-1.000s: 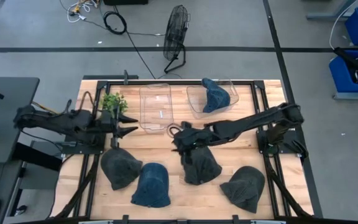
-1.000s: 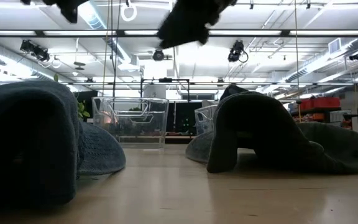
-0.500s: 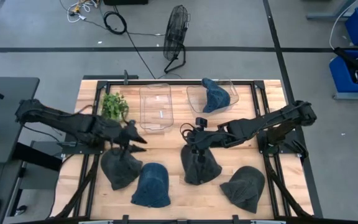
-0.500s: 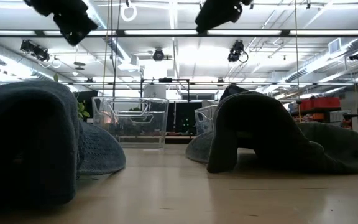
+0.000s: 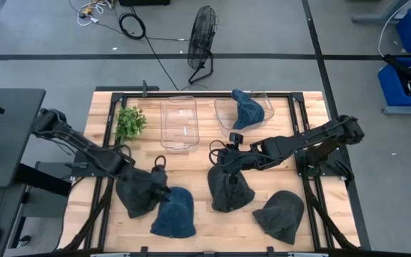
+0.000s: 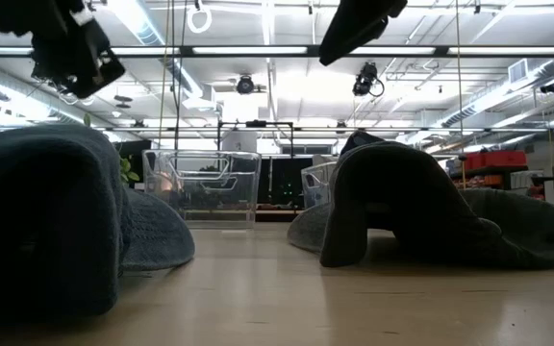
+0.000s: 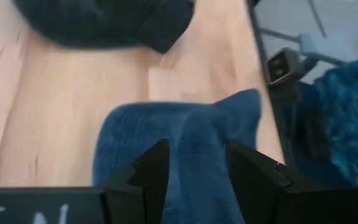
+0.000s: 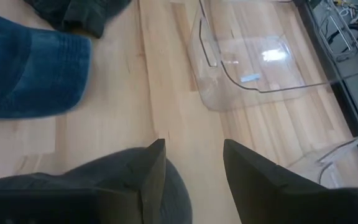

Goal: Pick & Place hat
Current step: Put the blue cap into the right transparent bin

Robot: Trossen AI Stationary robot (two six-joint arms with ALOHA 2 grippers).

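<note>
High view shows the wooden bench (image 5: 191, 160) with most of the job still ahead: one blue hat (image 5: 247, 109) already lies in the right clear bin (image 5: 222, 114) at the far edge, while the left clear bin (image 5: 178, 123) beside it holds nothing. Four hats remain on the boards in a rough row along the near side: a dark grey hat (image 5: 135, 193) at the left, a blue denim hat (image 5: 174, 212) touching it, a second dark grey hat (image 5: 229, 188) near the middle, and a third grey hat (image 5: 280, 213) at the right, set apart from the others.

Neither arm carries anything. The left hand (image 5: 161, 187) hangs where the leftmost grey hat and the denim hat meet; its wrist view shows the fingers parted over blue ribbed cloth, gripping nothing. The right hand (image 5: 220, 158) hovers just above the far edge of the middle grey hat, fingers (image 8: 151, 163) spread apart and empty, with the empty bin close ahead.

Judging by this, about one hat of five is placed, and both arms look set for a fresh pick.

Obstacles are few. The two left hats overlap, so a grasp there may drag both. A small green plant (image 5: 129, 121) stands beside the left bin, near the left arm's carrying path. A floor fan (image 5: 202, 44) stands off the bench, out of play.
</note>
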